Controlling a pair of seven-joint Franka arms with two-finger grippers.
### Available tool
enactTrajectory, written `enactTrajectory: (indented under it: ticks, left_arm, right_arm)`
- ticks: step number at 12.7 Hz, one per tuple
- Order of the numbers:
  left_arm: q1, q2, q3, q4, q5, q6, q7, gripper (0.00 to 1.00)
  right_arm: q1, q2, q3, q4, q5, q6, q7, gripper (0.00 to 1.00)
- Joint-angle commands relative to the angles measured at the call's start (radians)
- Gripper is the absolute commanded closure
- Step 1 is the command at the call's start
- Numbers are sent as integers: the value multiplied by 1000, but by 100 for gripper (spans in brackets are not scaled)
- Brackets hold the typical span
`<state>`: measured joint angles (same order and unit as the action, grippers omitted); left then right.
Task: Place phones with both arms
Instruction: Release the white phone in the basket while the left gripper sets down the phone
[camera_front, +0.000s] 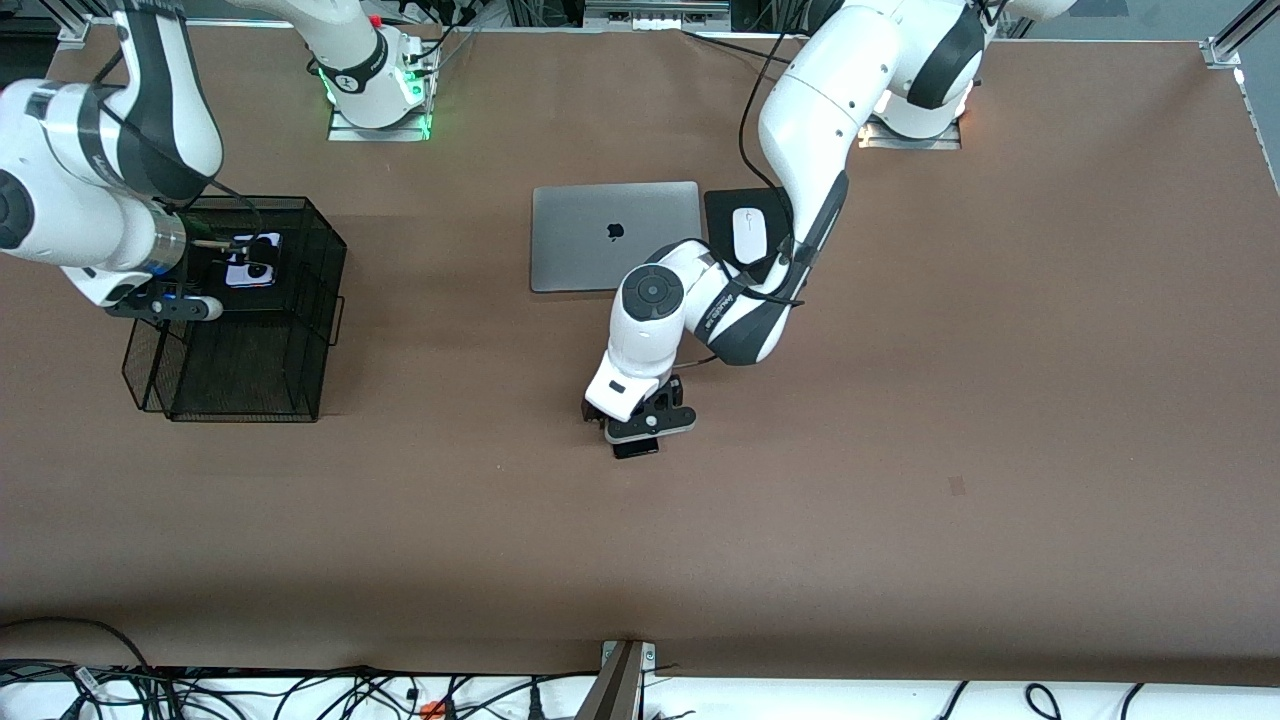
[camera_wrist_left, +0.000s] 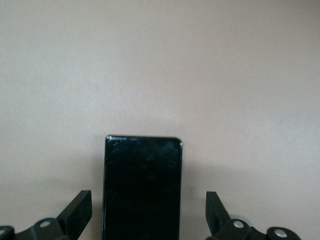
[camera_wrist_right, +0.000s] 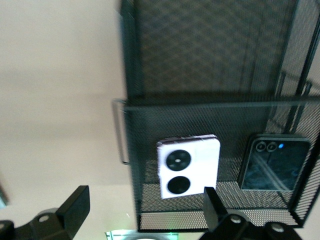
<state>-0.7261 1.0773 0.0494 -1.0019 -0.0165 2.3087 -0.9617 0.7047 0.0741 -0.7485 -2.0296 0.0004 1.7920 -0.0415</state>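
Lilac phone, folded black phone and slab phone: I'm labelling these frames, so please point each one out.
Lilac phone (camera_wrist_right: 188, 167), right wrist view, on its back between the two black circles.
Folded black phone (camera_wrist_right: 274, 165), right wrist view, middle of its glossy face.
Slab phone (camera_wrist_left: 142, 190), left wrist view, middle of its dark screen.

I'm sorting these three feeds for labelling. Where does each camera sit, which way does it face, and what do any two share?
Front view: high across the table, facing both bases; shows both arms, grey laptop, white mouse, mesh basket.
Left wrist view: on the left wrist, looking down at the long black phone on the table between the open left gripper fingers.
Right wrist view: on the right wrist, over the basket; open right gripper, lilac phone, small black phone.
Shared: front and right wrist views both show the lilac phone in the basket.
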Motion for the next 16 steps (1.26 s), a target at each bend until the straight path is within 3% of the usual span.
enactTrajectory:
  ticks: [1, 4, 7, 10, 12, 15, 16]
  left_arm:
    - [49, -110, 10, 3, -8, -105, 5, 0]
    - [170, -256, 6, -7, -11, -325, 111, 0]
    - [314, -417, 4, -49, -14, -494, 298, 0]
    - [485, -624, 1, -199, -19, -532, 565, 0]
    - [588, -701, 0, -242, -19, -558, 734, 0]
    - [631, -766, 1, -332, -13, -542, 805, 0]
    - [640, -810, 1, -404, -13, -502, 831, 0]
  right_arm:
    - [88, 70, -6, 152, -2, -43, 40, 0]
    - [156, 160, 17, 282, 24, -62, 85, 0]
    - [160, 243, 142, 339, 33, 5, 84, 0]
    - [160, 413, 212, 435, 241, 128, 95, 0]
    - [162, 537, 245, 534, 350, 197, 97, 0]
    - [162, 685, 328, 647, 401, 335, 188, 0]
    - [162, 713, 362, 669, 400, 364, 225, 0]
